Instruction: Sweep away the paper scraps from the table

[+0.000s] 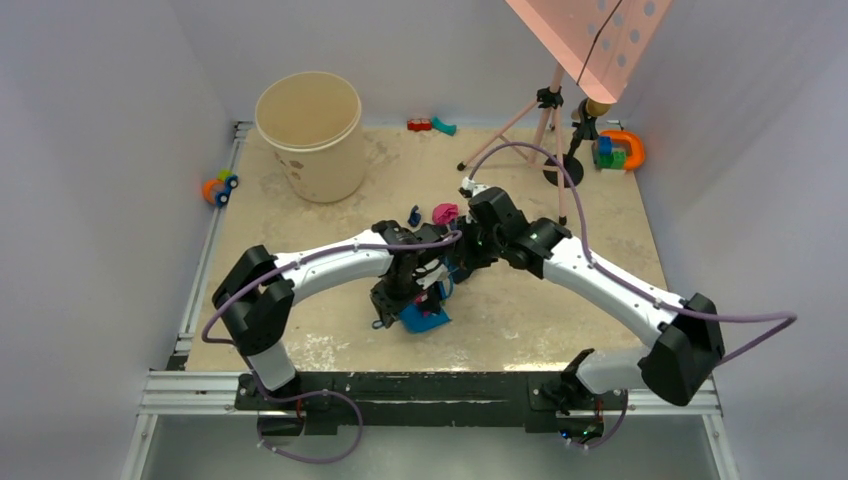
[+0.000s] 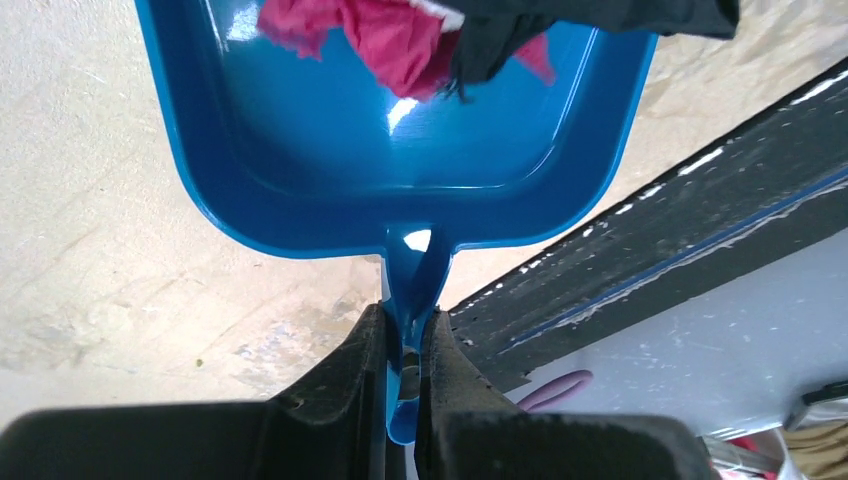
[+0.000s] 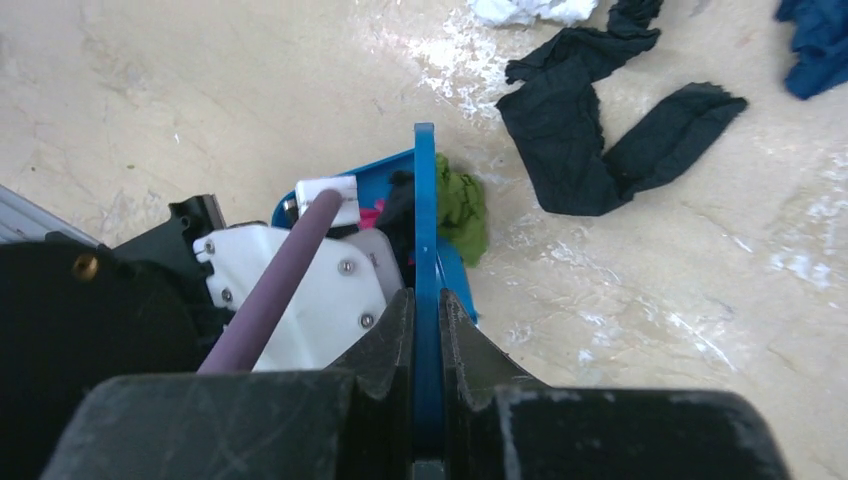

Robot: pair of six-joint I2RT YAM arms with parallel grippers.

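Observation:
My left gripper (image 2: 405, 320) is shut on the handle of the blue dustpan (image 2: 300, 170), which lies near the middle of the table (image 1: 560, 320). A red scrap (image 2: 370, 35) and a black scrap (image 2: 600, 15) lie in the pan. My right gripper (image 3: 425, 300) is shut on the thin blue brush handle (image 3: 424, 220), just above the pan. A green scrap (image 3: 460, 205) sits by the brush at the pan's edge. On the table beyond lie a black strip (image 3: 600, 130), a white wad (image 3: 530, 10) and a navy wad (image 3: 815, 45). A pink scrap (image 1: 445, 212) lies behind the arms.
A beige bucket (image 1: 310, 135) stands at the back left. A tripod (image 1: 545, 120) and coloured toys (image 1: 620, 150) are at the back right, and small toys (image 1: 430, 125) at the back edge. A toy car (image 1: 220, 187) sits off the left rail.

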